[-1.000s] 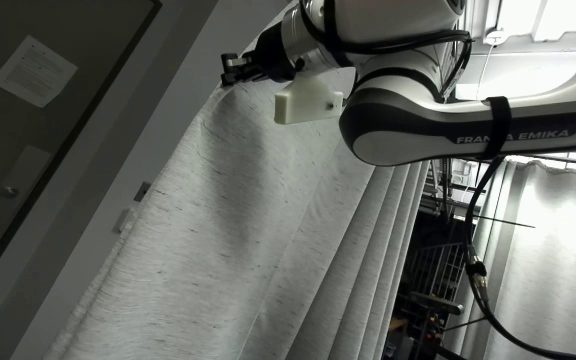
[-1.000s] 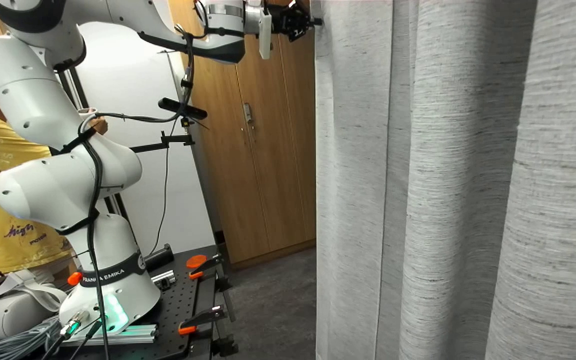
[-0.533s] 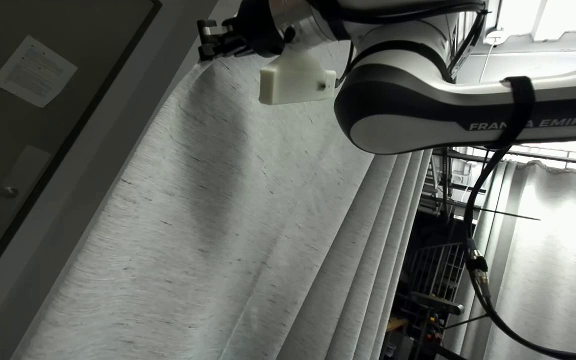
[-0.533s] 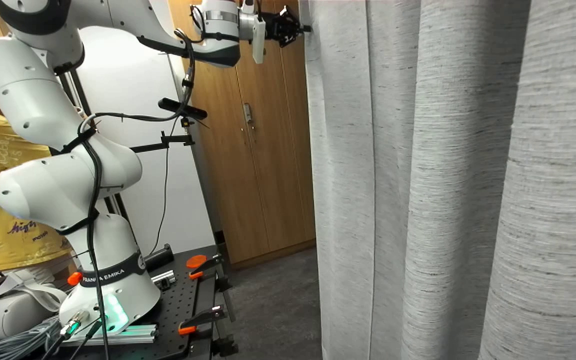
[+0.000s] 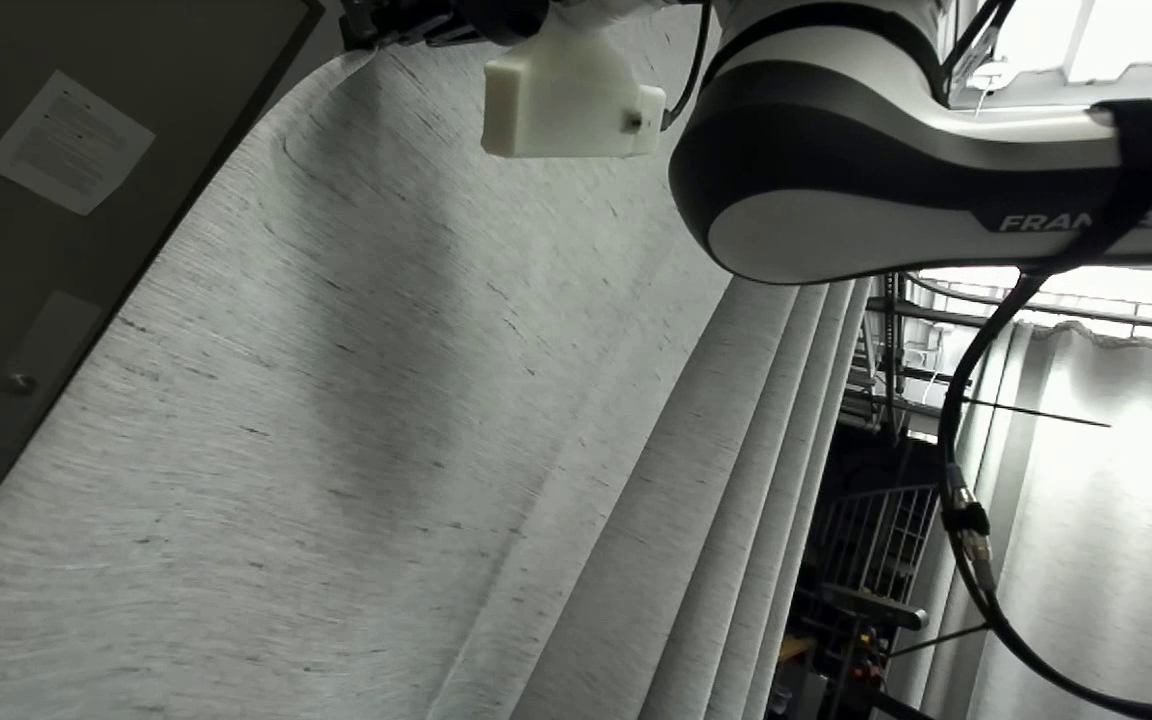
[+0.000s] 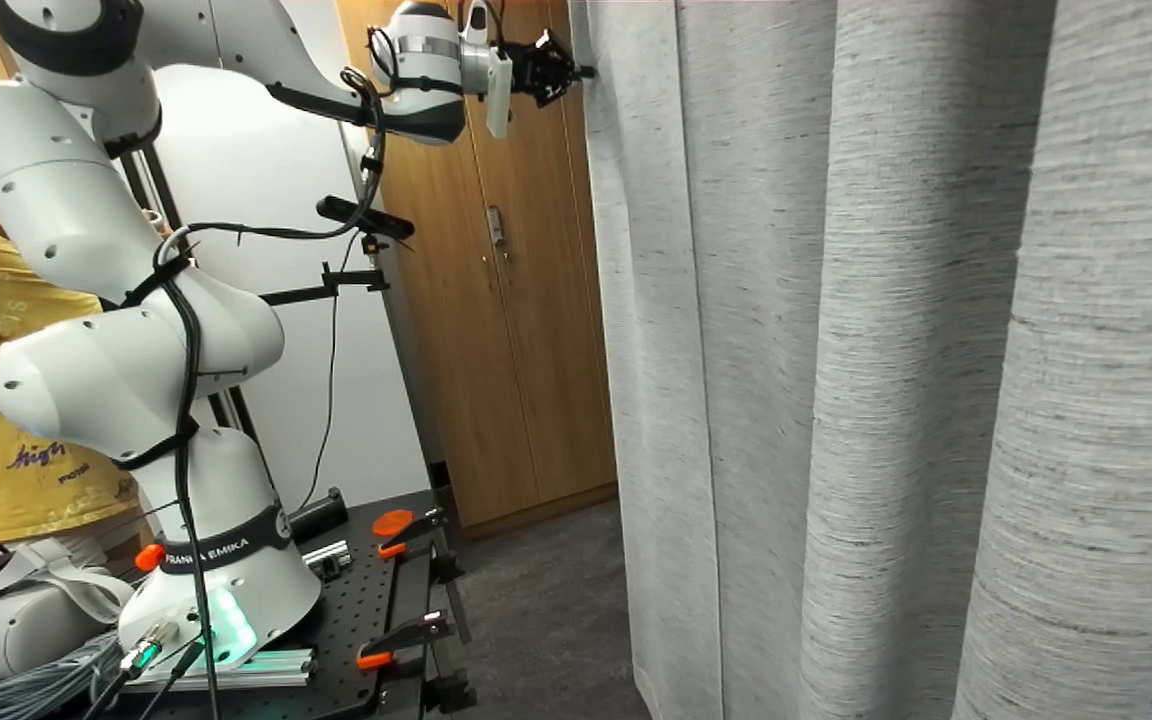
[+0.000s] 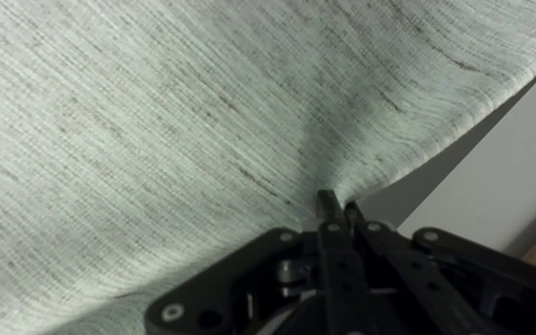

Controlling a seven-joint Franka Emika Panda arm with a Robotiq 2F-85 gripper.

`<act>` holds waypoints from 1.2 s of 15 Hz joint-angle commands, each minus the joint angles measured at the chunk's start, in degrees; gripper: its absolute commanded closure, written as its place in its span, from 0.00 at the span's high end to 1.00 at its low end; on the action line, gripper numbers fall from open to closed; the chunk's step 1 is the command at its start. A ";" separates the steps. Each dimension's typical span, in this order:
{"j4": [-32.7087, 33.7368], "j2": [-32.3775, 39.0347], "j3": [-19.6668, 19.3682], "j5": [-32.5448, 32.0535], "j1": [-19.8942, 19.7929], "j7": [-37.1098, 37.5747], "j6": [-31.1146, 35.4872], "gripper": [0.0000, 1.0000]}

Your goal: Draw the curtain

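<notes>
Wooden cupboards [image 6: 541, 340] stand behind our jaws, clamped on one edge of the curtain [image 6: 901, 360], its upright pleats crossing our likely pull.

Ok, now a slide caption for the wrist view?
Robotiq gripper pinching the edge of a light grey, dark-flecked woven curtain that fills most of the frame.

2 printed sheets [image 5: 71, 142] on a dark door [image 5: 26, 240]; a wooden cabinet [image 6: 541, 330].
</notes>
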 commanded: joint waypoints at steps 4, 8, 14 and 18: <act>-4.47 0.23 5.28 -0.58 1.36 3.25 2.96 0.00; -3.71 -2.27 5.95 -0.54 2.30 6.45 4.60 0.00; -1.34 -4.68 9.10 -0.37 2.55 10.90 4.94 0.00; -1.66 -4.07 14.97 -0.12 1.92 10.57 3.79 0.00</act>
